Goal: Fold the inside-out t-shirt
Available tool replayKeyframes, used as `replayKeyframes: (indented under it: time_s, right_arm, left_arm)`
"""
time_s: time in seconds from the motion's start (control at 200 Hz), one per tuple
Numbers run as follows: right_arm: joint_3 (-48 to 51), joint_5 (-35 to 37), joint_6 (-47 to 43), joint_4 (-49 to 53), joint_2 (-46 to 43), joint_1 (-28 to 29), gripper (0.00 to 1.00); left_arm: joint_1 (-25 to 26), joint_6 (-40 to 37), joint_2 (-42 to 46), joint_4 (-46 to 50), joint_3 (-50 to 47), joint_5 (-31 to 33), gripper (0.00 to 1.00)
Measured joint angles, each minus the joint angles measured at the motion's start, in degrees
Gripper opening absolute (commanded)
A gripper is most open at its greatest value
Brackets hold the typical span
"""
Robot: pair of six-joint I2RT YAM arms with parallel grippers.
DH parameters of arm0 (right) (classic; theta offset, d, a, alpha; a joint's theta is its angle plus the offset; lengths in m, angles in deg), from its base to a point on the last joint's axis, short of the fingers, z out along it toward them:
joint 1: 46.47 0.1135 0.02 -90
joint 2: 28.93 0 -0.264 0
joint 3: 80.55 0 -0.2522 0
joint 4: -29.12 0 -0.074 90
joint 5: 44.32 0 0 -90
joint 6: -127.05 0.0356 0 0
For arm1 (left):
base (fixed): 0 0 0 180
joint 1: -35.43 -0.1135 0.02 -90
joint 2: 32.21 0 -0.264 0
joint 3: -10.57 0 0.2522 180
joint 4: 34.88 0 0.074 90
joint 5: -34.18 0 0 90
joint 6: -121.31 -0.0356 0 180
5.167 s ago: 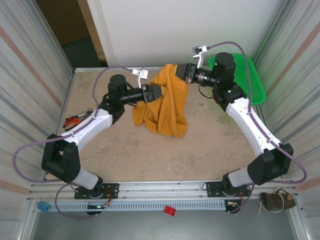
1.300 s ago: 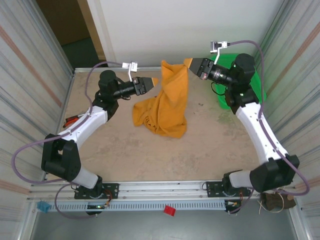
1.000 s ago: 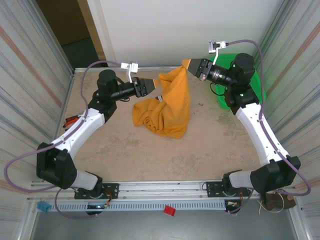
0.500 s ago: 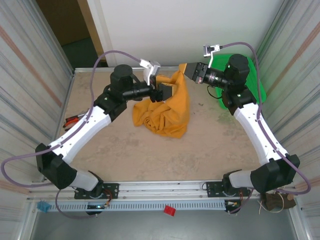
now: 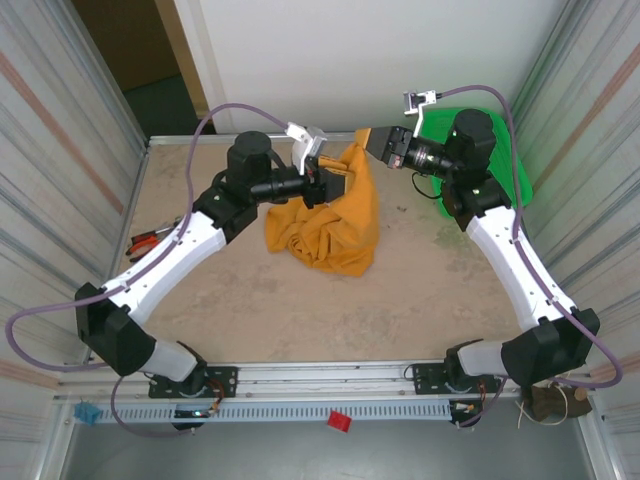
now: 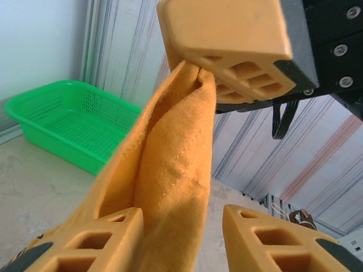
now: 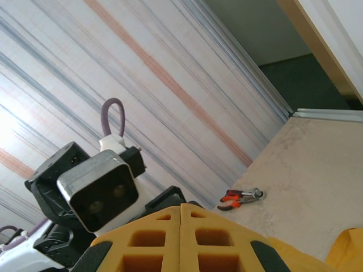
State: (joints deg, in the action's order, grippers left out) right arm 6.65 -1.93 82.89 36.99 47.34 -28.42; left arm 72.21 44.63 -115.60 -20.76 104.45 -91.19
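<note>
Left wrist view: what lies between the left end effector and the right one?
A hanging fold of the t-shirt, pinched by the shut right end effector above and passing between the left end effector's open fingers; left wrist view.

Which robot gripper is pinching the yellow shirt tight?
The right gripper: its jaws are shut on the raised edge of the t-shirt. The left gripper has its jaws apart around the cloth.

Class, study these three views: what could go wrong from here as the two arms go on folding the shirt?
1. The left hand stands open around a doubled fold of the mustard-yellow cotton t-shirt; closing there may grab two layers and keep it bunched.
2. The right hand pinches only a small bit of the top edge; a sideways pull could slip it free.
</note>
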Motion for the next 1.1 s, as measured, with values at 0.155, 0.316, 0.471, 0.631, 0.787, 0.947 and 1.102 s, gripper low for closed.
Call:
replayKeyframes:
  time_s: [0.155,0.316,0.471,0.631,0.787,0.947,1.102]
  right_arm:
    - [0.00,0.02,0.00,0.00,0.02,0.13,0.00]
    - [0.00,0.26,-0.04,0.15,0.15,0.28,0.00]
    - [0.00,2.27,-1.62,2.12,0.15,0.31,0.00]
    - [0.00,6.08,-4.24,4.74,0.66,0.22,0.00]
    - [0.00,7.98,-4.83,5.77,2.56,0.22,0.00]
    - [0.04,8.44,-5.79,5.99,2.60,-0.13,0.74]
    - [4.44,9.07,-7.21,5.99,-0.63,-4.17,0.84]
  left_arm:
    - [0.00,0.09,-1.92,0.11,0.00,-1.68,0.42]
    - [0.00,-0.07,-3.50,0.28,-0.02,-2.56,0.00]
    - [-0.39,1.03,-3.17,0.11,0.00,-2.51,0.00]
    - [-1.46,4.74,-0.26,-2.23,0.13,-2.56,0.00]
    - [-1.42,6.93,2.45,-3.96,2.89,-2.69,0.00]
    - [-1.42,8.94,2.82,-4.72,3.67,-2.36,0.00]
    - [-1.42,11.98,2.86,-7.74,4.13,-1.33,0.00]
